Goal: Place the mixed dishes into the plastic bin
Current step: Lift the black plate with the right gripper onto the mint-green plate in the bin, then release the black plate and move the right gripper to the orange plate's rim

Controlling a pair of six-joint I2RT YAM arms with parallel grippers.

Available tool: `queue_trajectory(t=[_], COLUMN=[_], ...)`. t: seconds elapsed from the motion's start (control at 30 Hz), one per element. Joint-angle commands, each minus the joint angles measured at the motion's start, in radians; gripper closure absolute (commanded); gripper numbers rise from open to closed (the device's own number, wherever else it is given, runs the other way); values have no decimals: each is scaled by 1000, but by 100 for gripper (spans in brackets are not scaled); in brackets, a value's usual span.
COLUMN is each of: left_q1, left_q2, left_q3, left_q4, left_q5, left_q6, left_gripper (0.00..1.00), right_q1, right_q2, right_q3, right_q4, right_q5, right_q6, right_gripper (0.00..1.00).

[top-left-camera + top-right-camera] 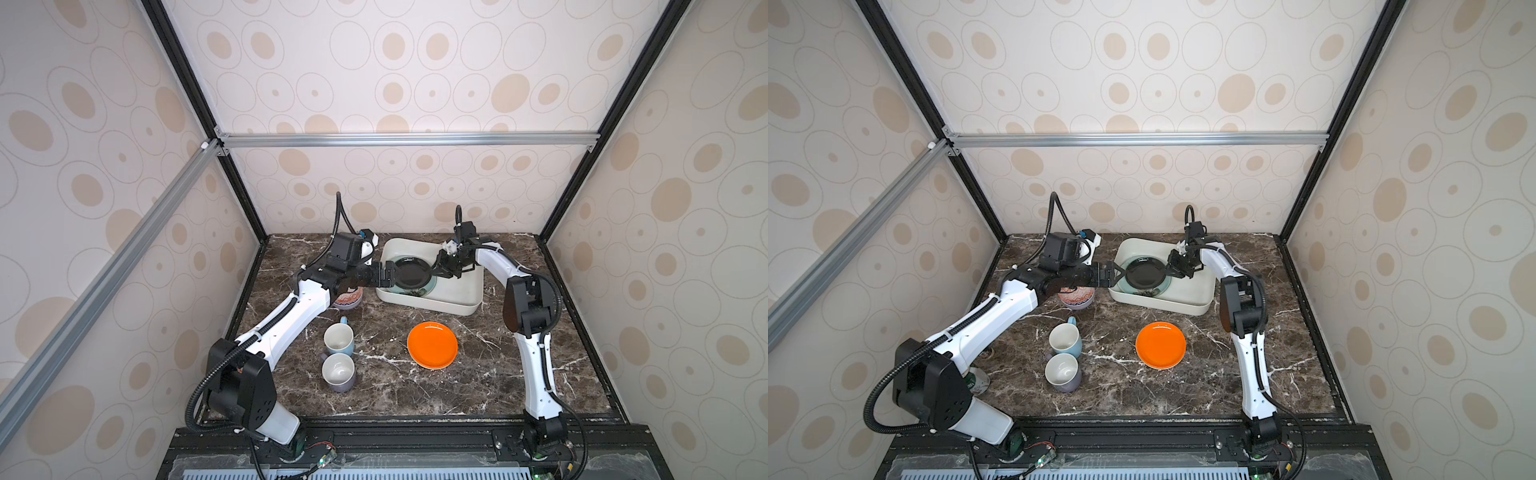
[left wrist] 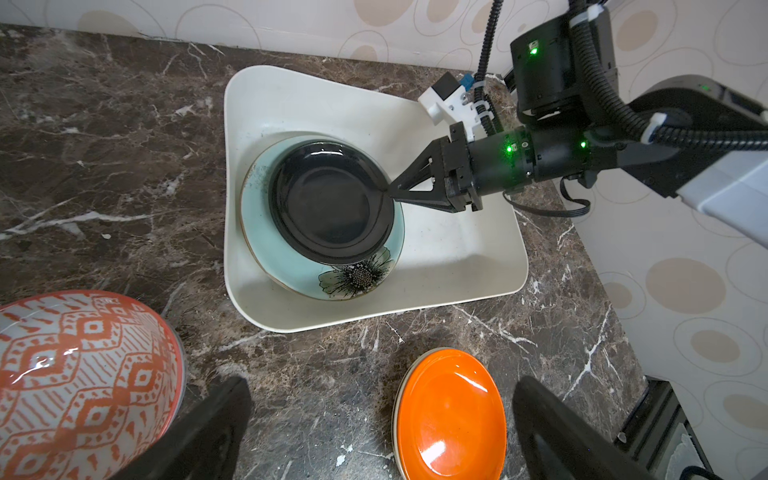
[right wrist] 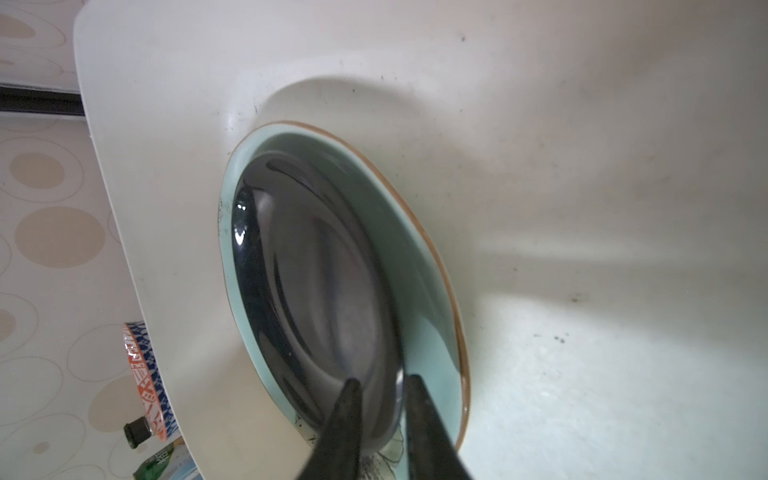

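Reaching in from the right, my right pincer (image 3: pixel 384 379) sat low at the right edge of the black plate (image 2: pixel 328 203). Its two fingers were a little apart, with the plate's rim in the gap between them rather than pinched. That black plate lay flat on the teal flower-painted plate (image 2: pixel 291 270), whose painted flower showed at the near side. Both lay inside the white plastic bin (image 2: pixel 457 257), towards its left half. The bin stood at the far middle of the marble table (image 1: pixel 478 374). My left pincer (image 1: pixel 385 274) hung above the bin's left rim, spread wide and holding nothing; in both top views its tips fell close to the left edge of the black plate. Left of the bin, partly under my left arm, stood the orange-patterned bowl (image 1: pixel 348 298). Nearer, the light-blue mug (image 1: pixel 338 338) and the lavender-grey mug (image 1: pixel 338 372) stood upright just beside each other, the blue one farther, both white inside. An orange plate (image 1: pixel 432 345) lay on the table on the near side of the bin, to the right of the mugs and apart from them. A green can (image 1: pixel 978 380) showed beside my left arm's elbow at the near left.
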Motion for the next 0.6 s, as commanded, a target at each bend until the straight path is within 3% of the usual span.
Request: queue_trajectory(t=[0.0, 0.1, 0.3, 0.57], left_q1=[10, 9, 9, 4], left_q2=[-16, -35, -112, -276], left_q3=[-8, -30, -115, -307], left_q4=[25, 35, 64, 114], left_q5=[18, 22, 27, 43], left_q6=[5, -1, -17, -55], left_gripper=[1, 1, 1, 1], right_q1=[-4, -4, 2, 72], right_q2=[-43, -101, -319, -726], right_q3=[0, -44, -216, -638], right_q4=[-41, -37, -61, -126], right_q5=[6, 20, 58, 185], right_q6=[-23, -43, -87, -122], right_gripper=[64, 55, 58, 59])
